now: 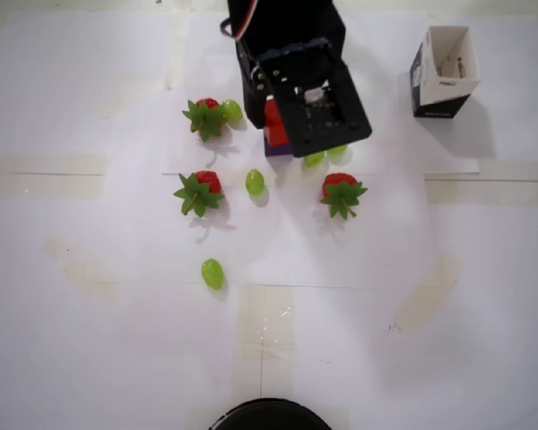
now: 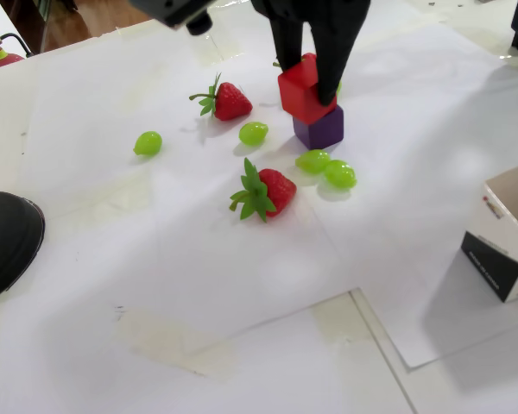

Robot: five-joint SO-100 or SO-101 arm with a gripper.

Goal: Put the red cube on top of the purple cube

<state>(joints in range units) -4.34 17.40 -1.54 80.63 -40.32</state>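
White paper sheets cover the tabletop [image 2: 198, 285], with toy strawberries and green grapes scattered about. The hand [image 2: 306, 82] grips the red cube [image 2: 300, 89], a bright sharp-edged block resting slightly askew atop the dark purple cube [image 2: 319, 129]. Better to square it level before letting go, then lift straight up.

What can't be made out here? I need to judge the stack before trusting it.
- Overhead view: the arm covers most of the red cube and purple cube, so their alignment is hidden.
- Fixed view: the gripper fingers hide the red cube's sides; grip contact unclear.
- Fixed view: the carton is cut off by the right edge.
- Overhead view: a dark round object is cut off at the bottom.
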